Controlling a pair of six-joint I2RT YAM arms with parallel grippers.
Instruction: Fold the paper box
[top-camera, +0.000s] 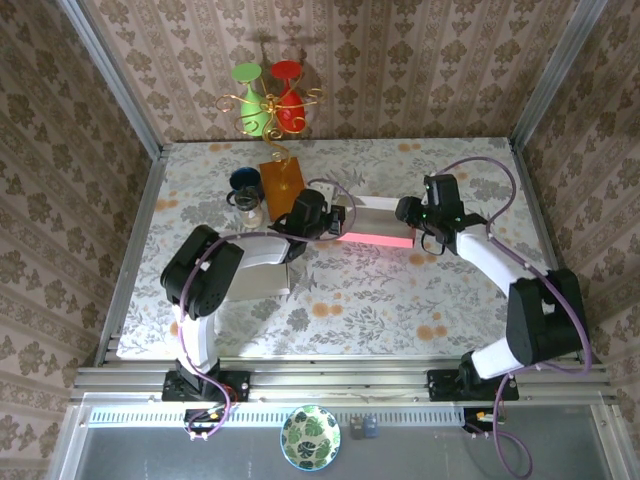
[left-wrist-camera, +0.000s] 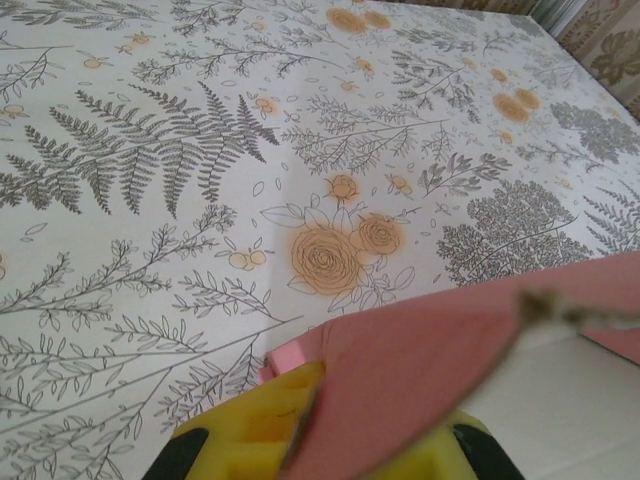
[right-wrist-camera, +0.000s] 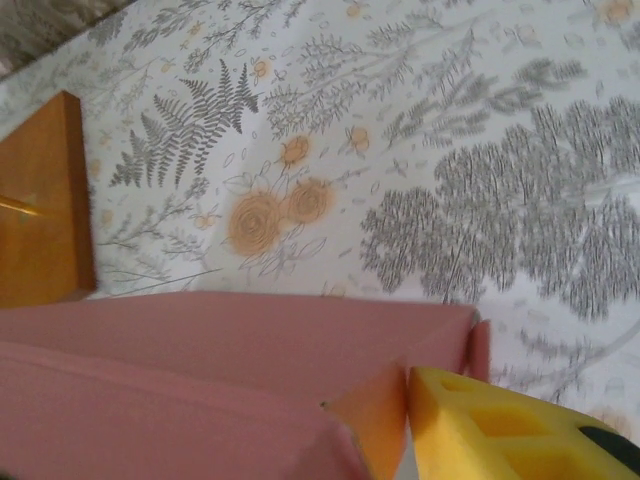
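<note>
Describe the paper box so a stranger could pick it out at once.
Start at the flowered table and go to its middle, just right of the brown board. The box lies there, long and low. It is the one pink thing on the table, white inside.

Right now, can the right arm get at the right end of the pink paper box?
Probably yes. The right claw sits at that end of the pink paper box; its yellow finger stands right beside the box corner, with nothing between them.
</note>
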